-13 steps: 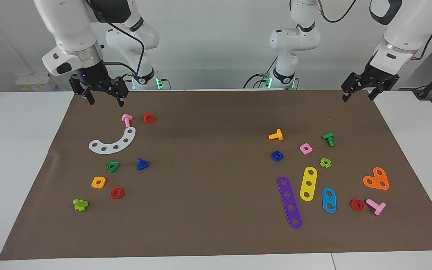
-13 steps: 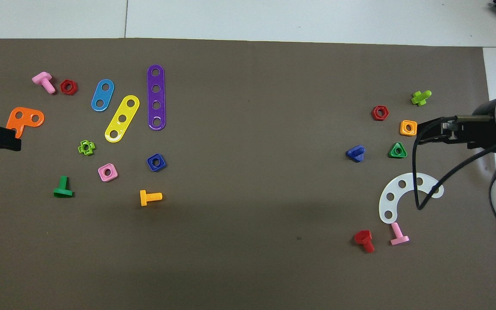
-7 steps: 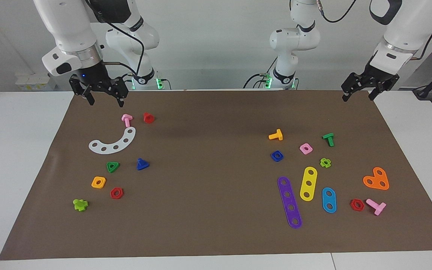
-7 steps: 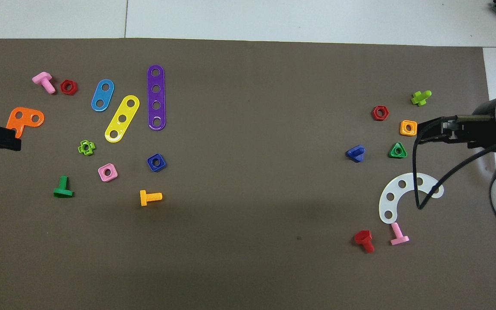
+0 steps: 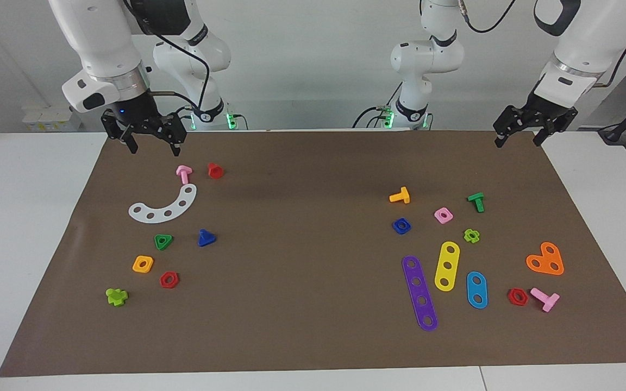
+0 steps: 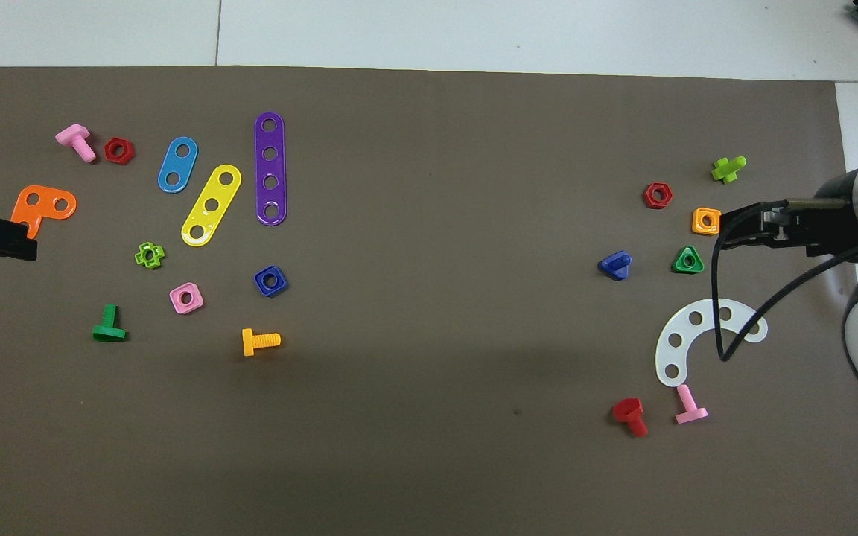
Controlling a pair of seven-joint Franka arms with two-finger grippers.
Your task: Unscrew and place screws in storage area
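The dark-blue screw (image 5: 206, 238) with a triangular head lies on the brown mat at the right arm's end, beside the green triangular nut (image 5: 163, 241); it also shows in the overhead view (image 6: 615, 264). The dark-blue nut (image 5: 401, 225) lies apart at the left arm's end, also seen from overhead (image 6: 271, 281). My right gripper (image 5: 152, 144) hangs open and empty over the mat at its own end, near the orange nut. My left gripper (image 5: 518, 138) hangs open and empty over the mat's corner at its own end.
At the right arm's end lie a white curved strip (image 5: 163, 206), a red screw (image 5: 214, 170), an orange nut (image 5: 143, 264), a red nut (image 5: 169, 279) and a lime screw (image 5: 117, 296). At the left arm's end lie purple (image 5: 420, 292), yellow (image 5: 446, 265) and blue (image 5: 476, 289) strips, an orange plate (image 5: 545, 259) and several screws and nuts.
Both grippers have stayed where they were. Nothing on the mat has moved.
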